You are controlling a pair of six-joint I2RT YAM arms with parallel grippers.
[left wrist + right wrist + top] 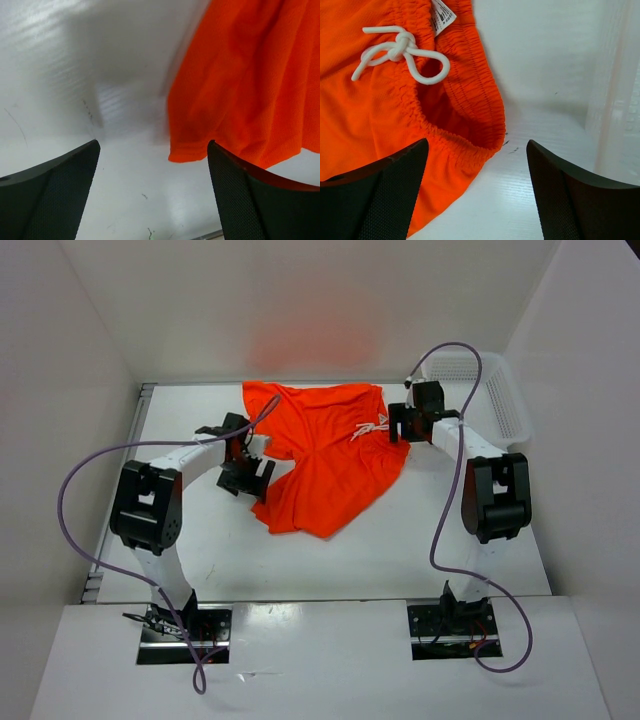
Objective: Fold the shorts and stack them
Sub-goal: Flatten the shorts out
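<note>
Dark finger pads (50, 200) fill the bottom of both wrist views. Left hand (152, 150): spread wide, empty, at the left leg hem of the shorts (330, 455). View blurred; one finger covers part of the hem. Right hand (477, 145): wide apart, gripping nothing, over the waistband corner. Drawstring (402, 44) knotted; label (442, 15) still attached. Shorts lie rumpled on the worktop (450, 530), with both forearms angled in toward them.
</note>
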